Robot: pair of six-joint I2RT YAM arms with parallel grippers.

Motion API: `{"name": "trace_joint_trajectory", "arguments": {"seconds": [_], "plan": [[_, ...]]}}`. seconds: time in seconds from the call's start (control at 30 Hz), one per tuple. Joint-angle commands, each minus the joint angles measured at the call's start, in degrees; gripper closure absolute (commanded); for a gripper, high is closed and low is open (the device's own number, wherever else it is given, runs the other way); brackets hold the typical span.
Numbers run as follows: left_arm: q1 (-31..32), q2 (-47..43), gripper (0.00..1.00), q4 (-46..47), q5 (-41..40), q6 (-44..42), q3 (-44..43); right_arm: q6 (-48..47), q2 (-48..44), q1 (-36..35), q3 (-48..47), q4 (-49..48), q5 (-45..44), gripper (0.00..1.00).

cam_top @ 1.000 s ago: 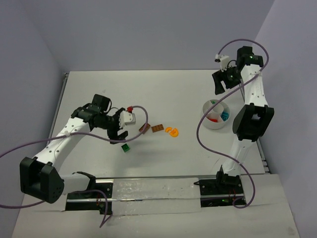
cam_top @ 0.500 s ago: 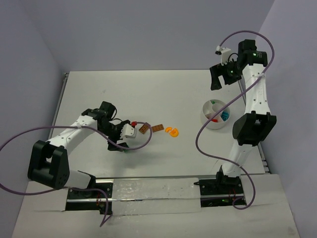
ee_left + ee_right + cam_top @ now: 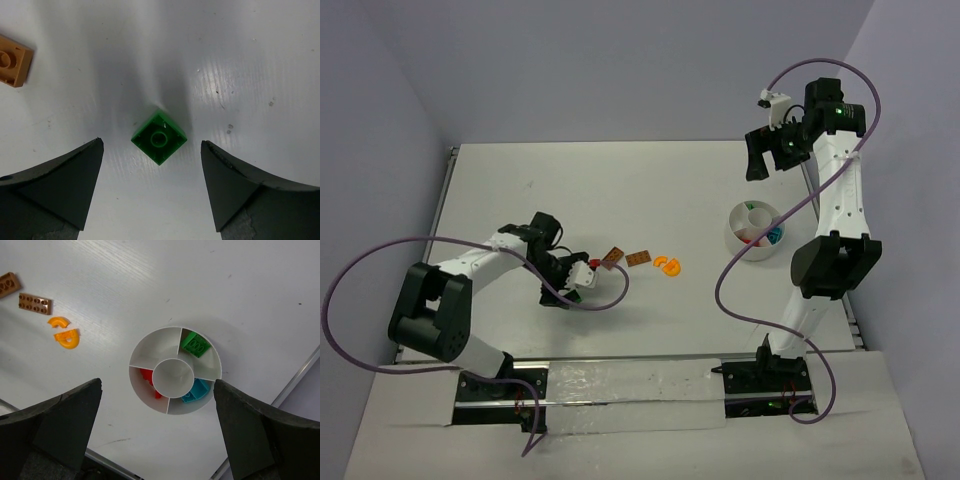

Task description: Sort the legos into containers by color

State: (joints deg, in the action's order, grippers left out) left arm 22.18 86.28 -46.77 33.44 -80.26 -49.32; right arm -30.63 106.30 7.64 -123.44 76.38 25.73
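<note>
Here the left claw [image 3: 151, 144] stands wide open, its fingers either side of a loose green brick [image 3: 159, 136] on the table [image 3: 250, 60] without touching it, well left of the white bowl [image 3: 150, 350]. The right claw [image 3: 157, 382] hangs open above the bowl, holding nothing. Separate wedges of the bowl hold a second green brick [image 3: 196, 345], a red brick [image 3: 147, 380] and a teal brick [image 3: 196, 390]. Brown plates [image 3: 34, 302] and orange curved pieces [image 3: 65, 332] lie left of the bowl.

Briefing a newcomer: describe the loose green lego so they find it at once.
Find the left gripper over the table. Between its open jaws lies a small square green lego. Its neighbours are brown plates and orange curved pieces.
</note>
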Motion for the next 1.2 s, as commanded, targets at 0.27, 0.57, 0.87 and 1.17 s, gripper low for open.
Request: {"name": "trace_joint_trajectory", "arguments": {"seconds": [0.27, 0.57, 0.87, 1.17], "plan": [[2.4, 2.7, 0.23, 0.7, -0.5, -10.8, -1.2, 0.8, -2.3, -0.2, -0.7, 2.1, -0.7, 0.0], [2.6, 4.8, 0.37, -2.3, -2.8, -17.1, -2.1, 0.7, -2.2, -0.3, 0.1, 1.9, -1.2, 0.0], [2.9, 5.0, 0.65, -1.9, -2.8, -14.8, -4.4, 3.9, -3.3, -0.3, 2.4, 0.2, 1.5, 0.0], [6.4, 7.1, 1.0, 10.3, 2.9, 20.4, -23.7, 16.6, -11.7, -1.7, 16.3, -8.6, 11.7, 0.01]]}}
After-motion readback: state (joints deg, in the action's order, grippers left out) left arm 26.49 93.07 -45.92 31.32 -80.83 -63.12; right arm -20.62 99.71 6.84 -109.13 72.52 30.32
